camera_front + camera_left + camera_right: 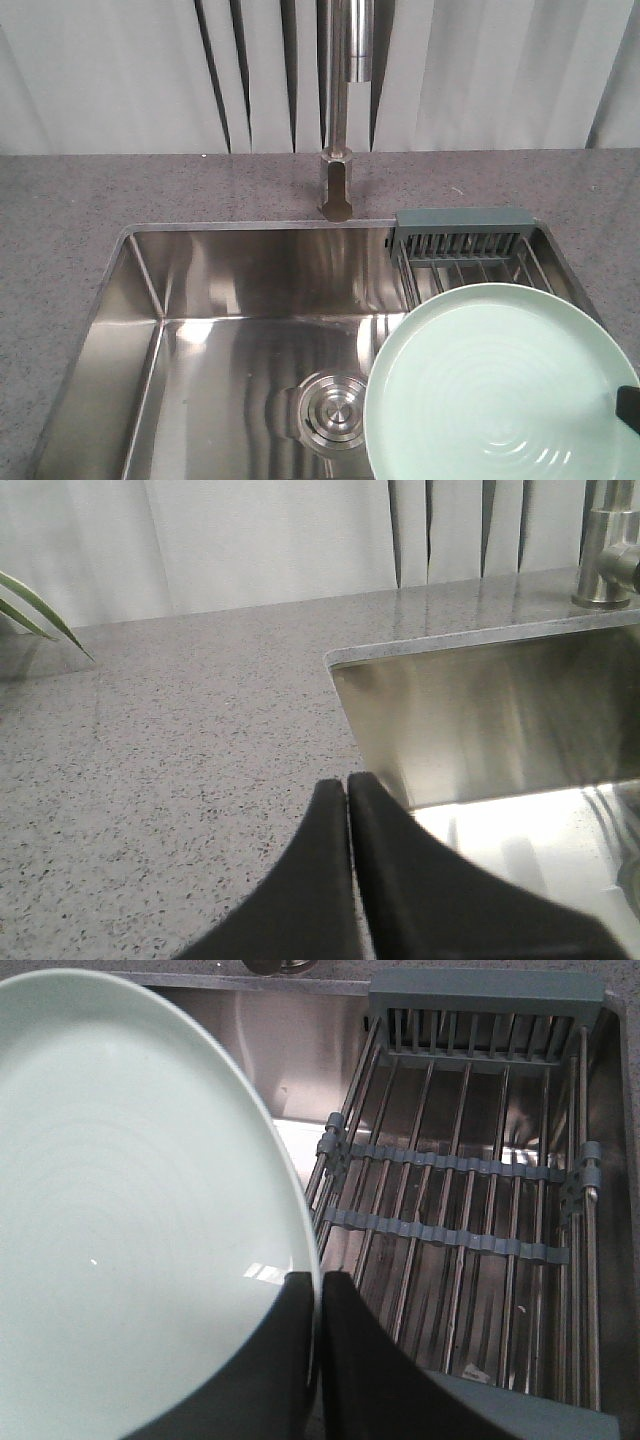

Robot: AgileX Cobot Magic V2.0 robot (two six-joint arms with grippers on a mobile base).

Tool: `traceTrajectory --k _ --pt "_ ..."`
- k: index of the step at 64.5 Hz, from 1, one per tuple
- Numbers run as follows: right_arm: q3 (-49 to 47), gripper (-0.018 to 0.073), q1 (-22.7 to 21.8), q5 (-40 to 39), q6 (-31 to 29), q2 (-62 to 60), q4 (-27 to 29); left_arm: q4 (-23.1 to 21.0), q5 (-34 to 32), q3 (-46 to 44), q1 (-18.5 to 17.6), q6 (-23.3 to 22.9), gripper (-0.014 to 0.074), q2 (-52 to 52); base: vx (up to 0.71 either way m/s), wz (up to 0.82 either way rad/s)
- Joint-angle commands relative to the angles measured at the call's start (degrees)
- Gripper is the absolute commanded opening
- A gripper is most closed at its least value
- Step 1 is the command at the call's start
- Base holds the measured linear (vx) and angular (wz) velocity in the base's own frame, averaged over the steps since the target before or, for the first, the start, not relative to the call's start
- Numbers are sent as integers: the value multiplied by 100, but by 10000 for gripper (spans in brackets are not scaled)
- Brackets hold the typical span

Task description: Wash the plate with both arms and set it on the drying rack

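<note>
A grey speckled stone table [60, 200] runs back to a pale pleated curtain [100, 70], and a thin green leaf [30, 605] pokes in at 9 o'clock of the left wrist view. Sunk into the table is a rectangular sink [200, 290] of brushed steel, with shiny, streaked walls and a round ringed drain [335, 410] near 6 o'clock. A matte metal tap [340, 120] rises from the rim at 12 o'clock. The drying rack [470, 245] fills the sink's 2 o'clock corner: thin steel bars, grey-green plastic crosspieces and a slotted grey-green box at its far end. The plate [500, 390], round, glossy and pale mint with faint rings and a low rim, is held tilted in the air at 4 o'clock of the front view, hiding the near part of the rack. The black, blocky right jaws are clamped on its rim at 3 o'clock in the front view. The left jaws are pressed together with nothing between them, above the table by the sink's left edge.
</note>
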Motion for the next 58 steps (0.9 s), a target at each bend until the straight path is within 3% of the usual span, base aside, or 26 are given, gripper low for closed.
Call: traceTrajectory --k 1,58 --pt "-147 -1 -38 -299 -13 36 220 -31 -413 -124 -24 -34 -6 -87 0 0" --pt "-147 -1 -38 -299 -13 36 220 -31 -413 -124 -24 -34 -6 -87 0 0"
